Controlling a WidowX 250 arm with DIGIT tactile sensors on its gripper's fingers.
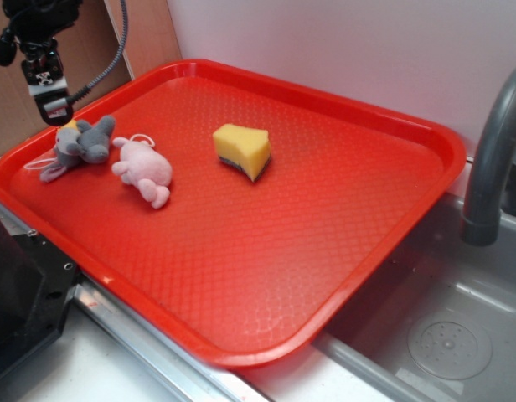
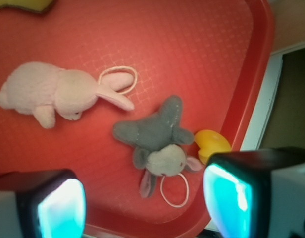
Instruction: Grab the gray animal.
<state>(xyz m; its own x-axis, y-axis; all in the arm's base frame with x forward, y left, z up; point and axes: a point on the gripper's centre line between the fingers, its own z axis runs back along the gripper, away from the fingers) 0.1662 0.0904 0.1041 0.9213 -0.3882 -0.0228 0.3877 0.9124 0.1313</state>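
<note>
The gray animal (image 1: 80, 146) lies flat on the red tray (image 1: 325, 243) at its far left corner, with a thin white string loop by its head. In the wrist view the gray animal (image 2: 156, 136) lies between and just beyond my fingers. My gripper (image 1: 54, 107) hangs above the gray animal, a little behind it. The gripper (image 2: 145, 206) is open and empty, its two fingers (image 2: 61, 206) wide apart. A tiny yellow piece (image 2: 212, 144) lies against the gray animal's side.
A pink plush animal (image 1: 143, 170) lies just right of the gray one, but left of it in the wrist view (image 2: 51, 94). A yellow sponge (image 1: 242, 151) sits mid-tray. The tray rim (image 2: 251, 99) runs close by the gray animal. A gray faucet (image 1: 492, 159) and sink stand at right.
</note>
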